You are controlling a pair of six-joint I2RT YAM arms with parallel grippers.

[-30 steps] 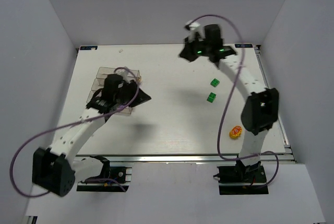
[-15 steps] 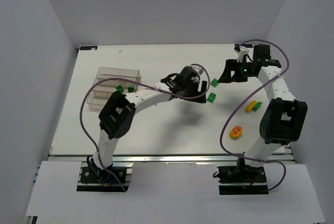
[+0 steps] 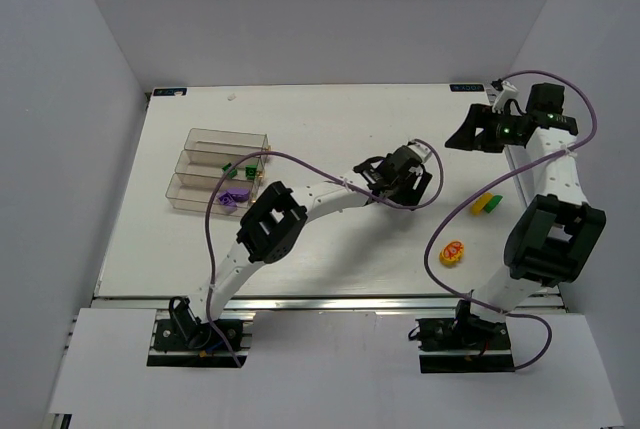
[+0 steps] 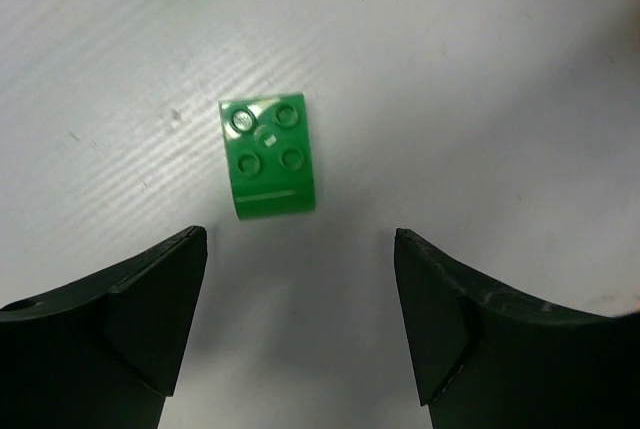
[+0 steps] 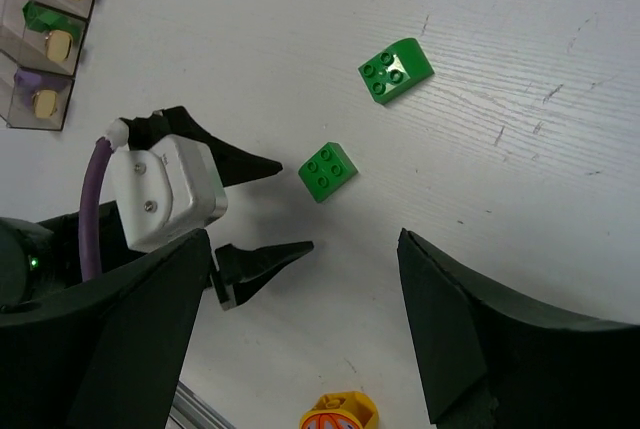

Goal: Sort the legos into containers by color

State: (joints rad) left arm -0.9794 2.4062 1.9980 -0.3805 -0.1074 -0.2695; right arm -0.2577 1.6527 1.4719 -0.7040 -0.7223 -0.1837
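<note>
Left gripper (image 4: 298, 239) hangs with jaws spread wide, right of the worktop's (image 3: 330, 249) centre, the skewed green lego (image 4: 268, 157) just beyond its tips. Closing now could clip 1 corner and flick it away. Toward the far right corner the right gripper (image 5: 305, 279) gapes empty; containers (image 3: 205, 135) wait near the left edge.

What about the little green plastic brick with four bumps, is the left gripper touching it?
Apart. The left wrist view shows bare white table between the small green studded plastic brick and both fingers of the open left gripper.
</note>
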